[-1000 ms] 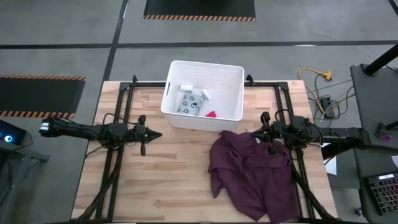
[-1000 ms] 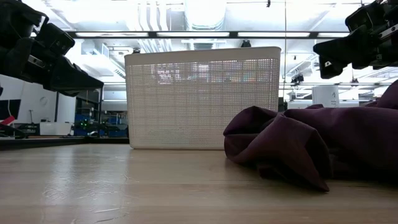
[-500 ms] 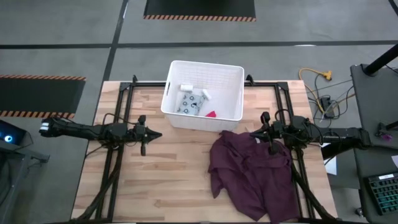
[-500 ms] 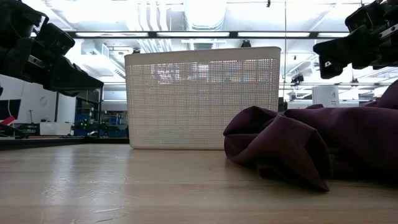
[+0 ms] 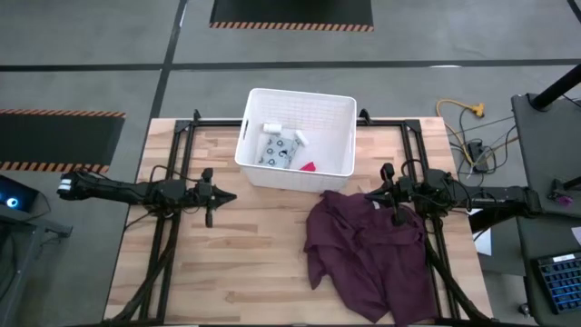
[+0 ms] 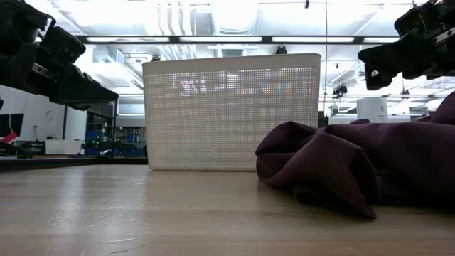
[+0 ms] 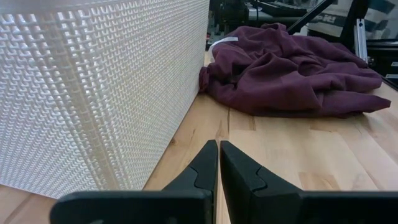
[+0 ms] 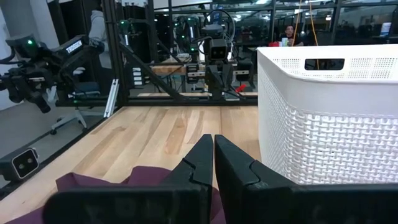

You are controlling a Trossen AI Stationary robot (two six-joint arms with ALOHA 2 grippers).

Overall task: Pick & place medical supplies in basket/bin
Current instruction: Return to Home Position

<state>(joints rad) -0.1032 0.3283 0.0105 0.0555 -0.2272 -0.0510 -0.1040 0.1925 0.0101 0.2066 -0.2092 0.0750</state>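
Note:
The white slotted basket (image 5: 296, 133) stands on the far middle of the table. Inside it lie a pale teal dotted packet (image 5: 278, 153), a small white bottle (image 5: 271, 127), a white tube (image 5: 300, 138) and a pink-red piece (image 5: 309, 166). My left gripper (image 5: 227, 196) hovers shut above the table, left of the basket's near wall (image 7: 93, 93). My right gripper (image 5: 370, 194) hovers shut above the maroon cloth (image 5: 368, 250), right of the basket (image 8: 336, 118). Both hold nothing.
The large maroon cloth (image 6: 355, 167) lies crumpled on the table's near right, its far edge close to the basket's near right corner. Bare wood (image 5: 245, 263) spreads over the near left. Black frame rails (image 5: 172, 154) run along the table's left and right sides.

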